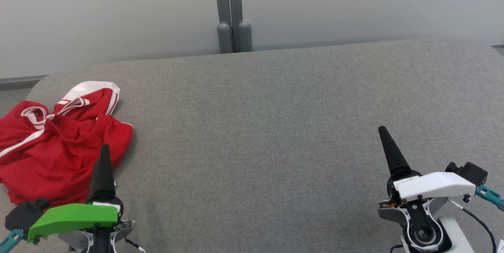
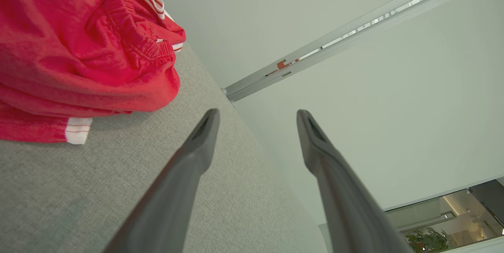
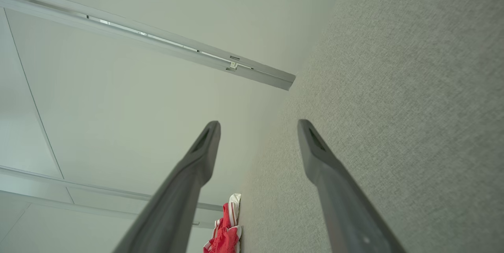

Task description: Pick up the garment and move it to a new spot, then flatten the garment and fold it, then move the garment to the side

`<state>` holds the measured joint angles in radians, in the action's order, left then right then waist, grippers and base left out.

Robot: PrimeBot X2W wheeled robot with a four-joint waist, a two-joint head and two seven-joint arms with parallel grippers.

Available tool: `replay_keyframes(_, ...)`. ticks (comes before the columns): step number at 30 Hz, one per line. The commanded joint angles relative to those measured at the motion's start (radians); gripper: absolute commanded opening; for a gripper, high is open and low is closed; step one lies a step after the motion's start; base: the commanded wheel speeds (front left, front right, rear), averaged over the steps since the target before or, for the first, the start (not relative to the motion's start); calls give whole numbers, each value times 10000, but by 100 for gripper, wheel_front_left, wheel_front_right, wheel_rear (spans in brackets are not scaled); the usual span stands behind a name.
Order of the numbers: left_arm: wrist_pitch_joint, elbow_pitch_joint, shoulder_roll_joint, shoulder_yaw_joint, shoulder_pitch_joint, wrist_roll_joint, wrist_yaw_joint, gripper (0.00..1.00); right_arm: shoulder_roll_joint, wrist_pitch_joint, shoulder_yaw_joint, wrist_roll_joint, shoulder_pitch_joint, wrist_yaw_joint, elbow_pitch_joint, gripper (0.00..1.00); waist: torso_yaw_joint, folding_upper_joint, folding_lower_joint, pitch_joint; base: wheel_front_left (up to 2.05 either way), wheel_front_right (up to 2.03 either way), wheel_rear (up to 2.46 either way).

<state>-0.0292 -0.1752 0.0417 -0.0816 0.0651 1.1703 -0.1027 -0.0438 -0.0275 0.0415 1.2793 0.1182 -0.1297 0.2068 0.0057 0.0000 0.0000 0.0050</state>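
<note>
The red garment [image 1: 59, 146] with white stripes is lying crumpled on the grey counter [image 1: 275, 127], at 9 o'clock in the head view. The frame edge is cutting off its left side. A dark finger [image 1: 103, 166] of the left gripper [image 2: 258, 117] is covering part of its hem at 5 o'clock. In the right wrist view only a small bunched piece of it is showing at 6 o'clock, beside a finger and cut by the bottom edge.

In the head view each gripper is showing as a single finger, the second being hidden behind the first. The left one is sitting at 7 o'clock under a green cover [image 1: 73, 217] and pointing toward 12 o'clock. Its fingers are standing wide apart with nothing between them, and the garment is lying just beside them at 10 o'clock in its wrist view, apart from the tips.

The right gripper [image 3: 258, 127] is sitting at 4 o'clock under a white cover [image 1: 433, 185], leaning toward 11 o'clock, well apart from the garment. Its fingers are likewise spread and gripping nothing.

A small white tag [image 2: 78, 130] is showing on the garment's hem, and faint print [image 1: 405, 181] is showing on the white cover. Neither is readable.
</note>
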Motion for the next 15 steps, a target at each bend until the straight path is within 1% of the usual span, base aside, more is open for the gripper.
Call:
replay_keyframes(1,-99,210,67,62,12,-554,110,100,-68,-112,76,-438,307,-8,-201,100,0,0,0,3,0,0,0)
replay_keyframes(4,-209,236,69,245,-12,-1684,309,100,-70,-223,165,-1197,338,-8,-205,100,3,0,0,5,0,0,0)
replay_keyframes(6,-278,251,71,349,-14,-2172,471,100,-70,-297,203,-1696,344,-8,-197,100,6,0,0,7,0,0,0)
replay_keyframes(10,-412,262,75,504,-25,-2862,690,100,-62,-426,177,-2519,361,-9,-196,100,15,0,0,10,0,0,0)
replay_keyframes(15,-573,204,79,596,-48,-3440,797,100,-57,-589,299,-3371,410,-9,-179,100,24,0,0,34,0,0,0)
